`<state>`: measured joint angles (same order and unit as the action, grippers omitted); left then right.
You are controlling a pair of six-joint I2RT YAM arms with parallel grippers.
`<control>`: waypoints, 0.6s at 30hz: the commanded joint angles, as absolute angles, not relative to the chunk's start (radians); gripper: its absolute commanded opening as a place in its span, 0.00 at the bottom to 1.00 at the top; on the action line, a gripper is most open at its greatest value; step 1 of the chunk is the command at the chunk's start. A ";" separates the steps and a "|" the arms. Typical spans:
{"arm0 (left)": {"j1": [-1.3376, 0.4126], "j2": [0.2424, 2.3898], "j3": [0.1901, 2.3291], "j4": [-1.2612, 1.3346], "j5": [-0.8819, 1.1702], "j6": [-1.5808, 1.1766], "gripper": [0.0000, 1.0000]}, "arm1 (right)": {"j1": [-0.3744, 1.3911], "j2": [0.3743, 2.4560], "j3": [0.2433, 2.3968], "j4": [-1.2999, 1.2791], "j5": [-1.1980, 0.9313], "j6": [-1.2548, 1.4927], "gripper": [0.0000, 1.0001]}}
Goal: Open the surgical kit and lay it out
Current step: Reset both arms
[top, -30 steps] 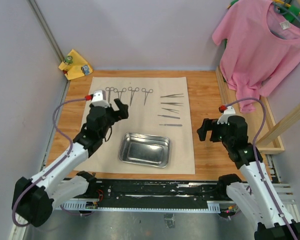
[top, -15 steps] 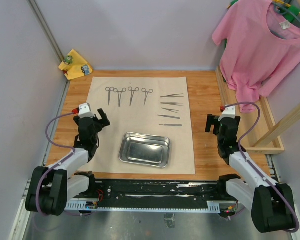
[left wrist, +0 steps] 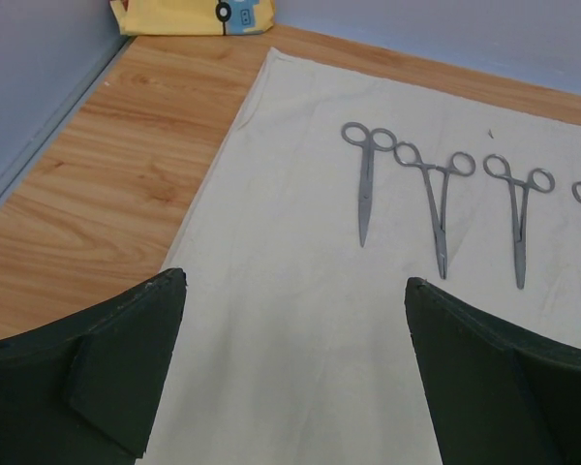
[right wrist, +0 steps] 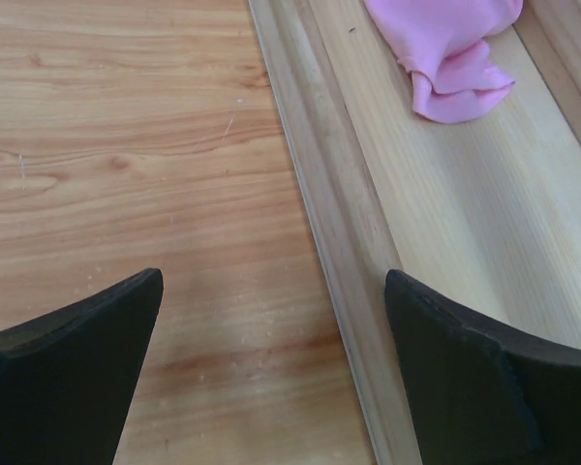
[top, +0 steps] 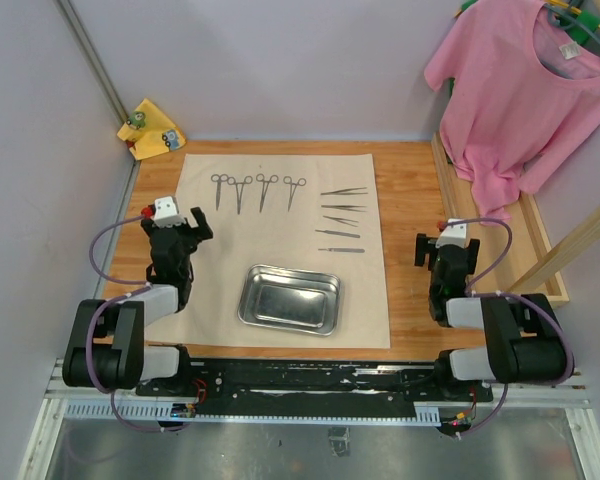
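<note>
On beige wrap [top: 280, 240]: tray [top: 290, 300], tweezers [top: 342, 208] seen overhead only; forceps [left wrist: 365, 189] also left-wrist.

Top view looks down from the near side on the counter [top: 410, 180]; low, close wrist views share its forceps [left wrist: 436, 213] and pink T-shirt [right wrist: 455, 58]

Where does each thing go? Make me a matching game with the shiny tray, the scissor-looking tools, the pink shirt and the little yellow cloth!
Things:
1. steel tray
2. ring-handled forceps
3. pink T-shirt
4. yellow cloth

Places:
A. tucked in the far left corner
B. hanging up at the far right
C. on the near part of the beige cloth, about the middle
D. side by side in a row at the far end of the beige cloth

Right pairs: 1-C, 2-D, 3-B, 4-A
</note>
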<state>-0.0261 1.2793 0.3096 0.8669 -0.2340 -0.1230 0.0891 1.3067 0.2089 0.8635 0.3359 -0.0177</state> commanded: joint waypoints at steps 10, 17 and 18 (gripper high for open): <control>-0.011 1.246 0.309 0.936 -0.159 -0.077 0.99 | 0.069 1.400 0.228 1.004 0.272 -0.080 0.98; -0.011 1.179 0.192 0.973 -0.153 -0.057 0.99 | 0.069 1.399 0.228 1.004 0.215 -0.104 0.98; -0.011 1.201 0.167 1.021 -0.156 -0.060 0.99 | 0.068 1.398 0.229 1.003 0.212 -0.104 0.98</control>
<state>-0.0189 1.1793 0.2359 0.9249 -0.1577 -0.0811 0.0845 1.3952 0.2066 0.9936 0.2604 -0.0704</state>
